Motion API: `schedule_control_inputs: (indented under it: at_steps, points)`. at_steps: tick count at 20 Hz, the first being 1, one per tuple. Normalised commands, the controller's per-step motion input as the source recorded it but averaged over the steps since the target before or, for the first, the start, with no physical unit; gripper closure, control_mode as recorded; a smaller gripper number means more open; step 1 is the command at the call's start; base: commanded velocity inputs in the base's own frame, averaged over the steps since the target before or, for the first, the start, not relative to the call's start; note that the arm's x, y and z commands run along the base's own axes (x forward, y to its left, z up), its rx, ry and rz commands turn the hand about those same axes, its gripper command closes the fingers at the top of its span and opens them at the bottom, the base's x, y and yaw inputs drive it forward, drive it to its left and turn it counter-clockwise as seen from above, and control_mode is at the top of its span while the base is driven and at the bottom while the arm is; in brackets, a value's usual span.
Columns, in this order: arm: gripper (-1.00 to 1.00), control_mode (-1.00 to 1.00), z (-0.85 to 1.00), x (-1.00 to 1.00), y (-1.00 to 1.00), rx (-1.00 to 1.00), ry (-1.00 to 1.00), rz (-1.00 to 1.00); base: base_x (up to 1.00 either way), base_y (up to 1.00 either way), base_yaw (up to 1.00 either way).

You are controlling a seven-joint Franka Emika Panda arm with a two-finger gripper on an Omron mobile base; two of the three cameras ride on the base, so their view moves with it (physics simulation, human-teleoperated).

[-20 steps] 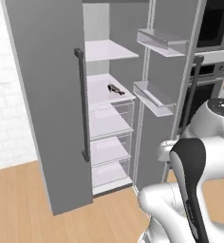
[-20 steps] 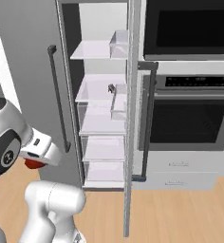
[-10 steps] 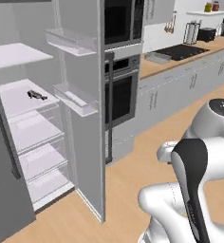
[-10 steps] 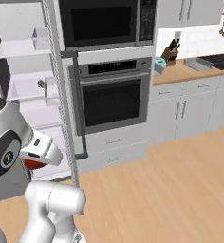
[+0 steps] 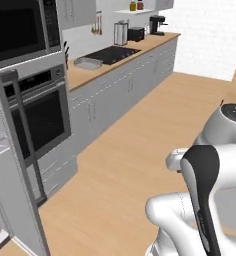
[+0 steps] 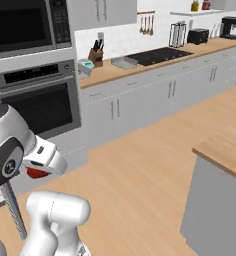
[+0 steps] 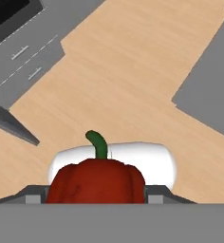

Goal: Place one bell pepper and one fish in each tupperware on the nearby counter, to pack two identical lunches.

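A red bell pepper [image 7: 96, 180] with a green stem sits between my gripper's [image 7: 96, 193] fingers, and the gripper is shut on it. From the right base camera the pepper [image 6: 36, 173] shows as a red patch under the white hand, low on the left. The light-brown wooden counter [image 5: 83, 74] [image 6: 110, 73] runs along the far wall over grey drawers. A shallow grey tupperware [image 5: 88, 63] [image 6: 124, 62] rests on it beside the stovetop. No fish is in view.
A black stovetop [image 5: 113, 54] [image 6: 160, 55] is set into the counter. The built-in oven [image 5: 39, 116] [image 6: 40, 104] stands at the left, with a knife block [image 6: 96, 54] beyond it. An island corner [image 6: 222, 150] juts in from the right. Open wooden floor [image 5: 140, 135] lies between.
Both base views have swung from the open fridge past the oven to the counter, so the camera moved. The pepper stays in the gripper.
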Motion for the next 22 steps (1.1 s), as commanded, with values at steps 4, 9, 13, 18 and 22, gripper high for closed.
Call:
schedule_control_inputs:
  at_steps: [4,9,13,18,22]
  points:
    - [1.0,1.0,0.0,0.0,0.0,0.0,0.0,0.0,0.8,-0.1,-0.07]
    - [1.0,1.0,0.0,0.0,0.0,0.0,0.0,0.0,0.99,0.0,0.0]
    - [1.0,1.0,0.0,0.0,0.0,0.0,0.0,0.0,1.0,0.1,-0.02]
    - [1.0,1.0,0.0,0.0,0.0,0.0,0.0,0.0,1.0,0.27,-0.03]
    - [1.0,1.0,0.0,0.0,0.0,0.0,0.0,0.0,1.0,0.35,-0.06]
